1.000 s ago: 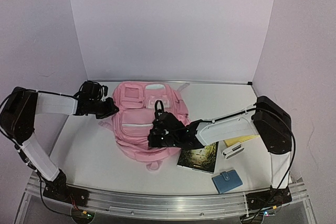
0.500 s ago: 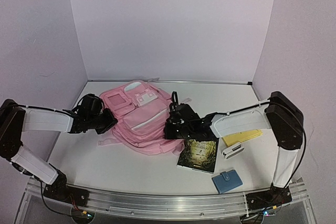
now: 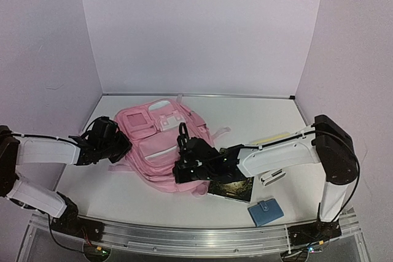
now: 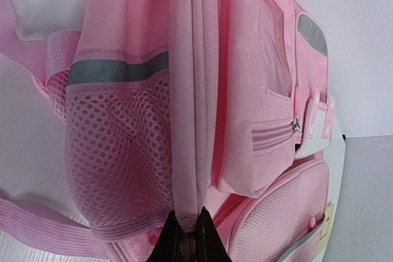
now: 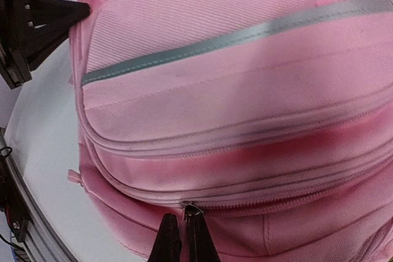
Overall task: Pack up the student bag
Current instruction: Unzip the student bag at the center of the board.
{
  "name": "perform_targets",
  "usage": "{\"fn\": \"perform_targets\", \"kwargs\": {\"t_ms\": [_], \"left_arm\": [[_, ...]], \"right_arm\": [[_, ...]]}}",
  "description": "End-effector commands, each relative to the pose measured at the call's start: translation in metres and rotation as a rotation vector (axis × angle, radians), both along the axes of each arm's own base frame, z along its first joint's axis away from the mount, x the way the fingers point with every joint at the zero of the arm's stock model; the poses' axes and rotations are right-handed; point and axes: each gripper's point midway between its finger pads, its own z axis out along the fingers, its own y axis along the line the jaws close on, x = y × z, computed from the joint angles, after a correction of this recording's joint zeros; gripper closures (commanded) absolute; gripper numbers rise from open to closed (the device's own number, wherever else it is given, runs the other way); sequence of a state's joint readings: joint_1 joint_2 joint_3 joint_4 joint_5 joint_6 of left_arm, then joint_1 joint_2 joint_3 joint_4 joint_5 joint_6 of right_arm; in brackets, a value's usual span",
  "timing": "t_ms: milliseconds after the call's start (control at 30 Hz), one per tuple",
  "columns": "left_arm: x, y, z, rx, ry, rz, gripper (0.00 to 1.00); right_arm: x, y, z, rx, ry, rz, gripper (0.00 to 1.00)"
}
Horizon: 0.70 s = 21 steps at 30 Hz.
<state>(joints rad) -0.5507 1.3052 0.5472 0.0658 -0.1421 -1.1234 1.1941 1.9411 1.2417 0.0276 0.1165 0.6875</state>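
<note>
The student bag (image 3: 161,142) lies flat on the white surface (image 3: 258,115), left of centre, its front pockets facing up and its top end toward the front edge. A pink strap trails off its right side toward the far right.

The left gripper (image 3: 123,145) reaches in from the left and meets the bag's left edge. In the left wrist view its fingers (image 4: 169,240) are closed tight on a raised pink seam ridge of the bag, with no gap showing between them. Just left of that ridge sits a mesh side pocket (image 4: 116,151) topped by a grey trim strip (image 4: 110,70).

The right gripper (image 3: 179,171) comes across from the right and sits at the bag's near edge. In its wrist view the jaws are narrow, nearly together, with only a sliver of pink fabric between them, pinching the pull tab of a small metal zipper slider (image 5: 191,210) on the curved zip line.

To the right of the bag, a dark-covered book (image 3: 232,186) lies just beside it, partly under the right arm. A small white object (image 3: 272,177) is right of the book, a blue wallet (image 3: 265,211) lies nearer the front edge, and a yellow flat item (image 3: 273,138) shows behind the arm.
</note>
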Motion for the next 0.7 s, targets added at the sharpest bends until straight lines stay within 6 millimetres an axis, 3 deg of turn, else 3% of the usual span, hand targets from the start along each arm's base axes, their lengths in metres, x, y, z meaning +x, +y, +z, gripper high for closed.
{"fn": "perform_targets", "kwargs": {"t_ms": [0, 167, 267, 433, 667], "left_arm": [[0.003, -0.001, 0.018, -0.036, -0.053, 0.025, 1.00], [0.002, 0.004, 0.017, -0.038, -0.058, 0.054, 1.00], [0.002, 0.007, 0.019, -0.031, -0.066, 0.063, 1.00], [-0.007, 0.007, 0.019, -0.012, -0.061, 0.023, 1.00], [-0.042, 0.007, -0.003, -0.004, 0.036, -0.085, 1.00]], "right_arm": [[-0.010, 0.053, 0.033, 0.176, 0.020, 0.052, 1.00], [-0.035, 0.090, 0.043, 0.252, 0.032, 0.130, 1.00], [-0.037, 0.095, 0.036, 0.242, 0.027, 0.123, 1.00], [-0.002, 0.052, 0.019, 0.152, -0.033, -0.079, 1.00], [0.070, -0.026, -0.025, 0.009, -0.041, -0.257, 1.00]]}}
